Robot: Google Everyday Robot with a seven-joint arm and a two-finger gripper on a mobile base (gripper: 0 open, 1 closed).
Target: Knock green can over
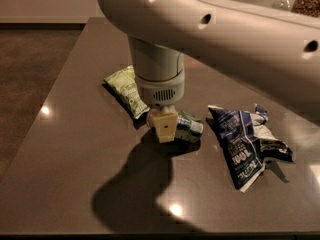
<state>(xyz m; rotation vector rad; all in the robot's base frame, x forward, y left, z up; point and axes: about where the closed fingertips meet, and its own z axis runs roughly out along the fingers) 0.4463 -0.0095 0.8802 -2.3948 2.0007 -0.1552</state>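
Looking down onto a dark grey-brown table (70, 164) with a glossy top, dotted with a few small reflections of light. Stretching across the upper part of the view, a thick white robot arm (225, 34) with round holes along its side, ending in a cylindrical wrist pointed straight down over the middle of the table. Casting a broad shadow toward the near edge. To the right, lying crumpled and flat, a dark blue snack bag (245, 141) with white lettering, apart from the wrist. Behind and to the left of the wrist, partly hidden by it, a flat light-green chip bag (122, 86) with pale markings. Below the wrist, low at the tabletop, the cream-coloured gripper (164, 126); impossible to tell whether spread or closed. Touching or just beside its right side, between the two bags, the green can (191, 126): small, dark green, apparently lying on its side with the silver end facing right.
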